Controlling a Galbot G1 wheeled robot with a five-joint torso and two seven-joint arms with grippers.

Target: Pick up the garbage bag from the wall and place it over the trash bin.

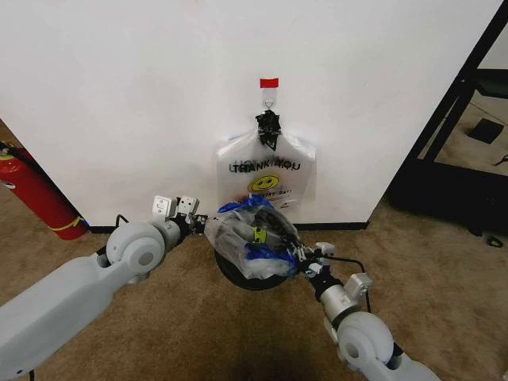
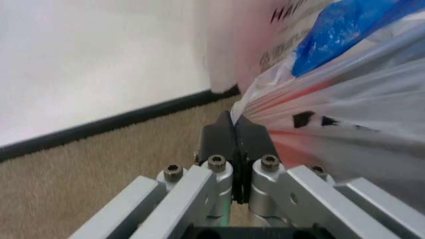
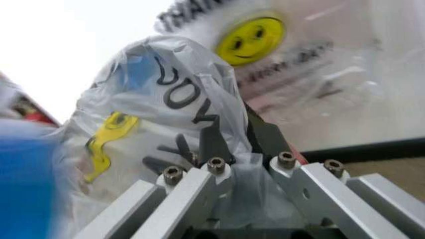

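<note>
The garbage bag [image 1: 251,238], crinkly translucent plastic with black letters plus blue and yellow print, is stretched between my two grippers just above the trash bin [image 1: 248,281]. Only the bin's dark round rim shows beneath it. My left gripper [image 1: 200,225] is shut on the bag's left edge, and its black fingers [image 2: 222,137] pinch the film [image 2: 359,99] in the left wrist view. My right gripper [image 1: 301,256] is shut on the right side, with plastic [image 3: 166,89] bunched around its fingers [image 3: 265,137]. The wall [image 1: 119,95] stands right behind.
A flat bundle of identical bags [image 1: 268,171] hangs from a hook under red tape [image 1: 270,82], close behind the held bag. A red fire extinguisher [image 1: 36,194] leans at the left. A black frame [image 1: 452,119] stands at the right. Brown carpet [image 1: 198,325] lies in front.
</note>
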